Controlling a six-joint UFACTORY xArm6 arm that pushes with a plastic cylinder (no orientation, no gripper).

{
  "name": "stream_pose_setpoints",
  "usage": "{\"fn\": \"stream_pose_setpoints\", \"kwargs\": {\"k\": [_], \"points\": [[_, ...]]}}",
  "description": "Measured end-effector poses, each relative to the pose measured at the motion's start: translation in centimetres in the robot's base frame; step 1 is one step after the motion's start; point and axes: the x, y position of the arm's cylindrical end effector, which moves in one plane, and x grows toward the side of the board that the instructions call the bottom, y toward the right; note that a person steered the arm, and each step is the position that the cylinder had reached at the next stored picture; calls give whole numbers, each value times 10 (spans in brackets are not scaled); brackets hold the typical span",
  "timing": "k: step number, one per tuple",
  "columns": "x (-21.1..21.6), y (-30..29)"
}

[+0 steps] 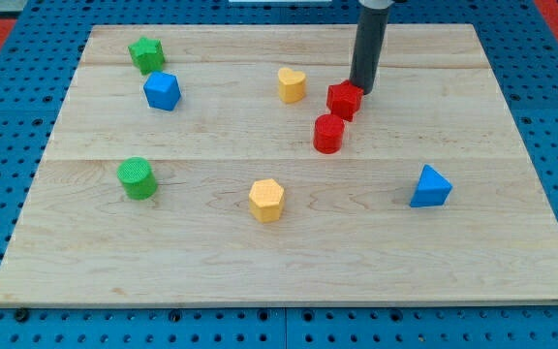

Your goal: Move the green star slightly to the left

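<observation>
The green star (147, 54) sits near the view's top left corner of the wooden board (289, 262). My tip (363, 90) is far to the star's right, in the upper middle of the board. It stands right behind a red star-like block (344, 99), touching or almost touching its upper right side. A blue block (162, 91) lies just below and right of the green star.
A yellow heart (292, 84) lies left of the red star. A red cylinder (328, 133) sits just below it. A green cylinder (138, 178) is at the left, a yellow hexagon (267, 200) in the lower middle, a blue triangle (430, 187) at the right.
</observation>
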Motion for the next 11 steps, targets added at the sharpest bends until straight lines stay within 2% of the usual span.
{"fn": "stream_pose_setpoints", "kwargs": {"k": [2, 3, 4, 6, 9, 11], "points": [[-42, -77], [-48, -146], [-43, -170], [-36, -269], [-48, -299], [-43, -388]]}}
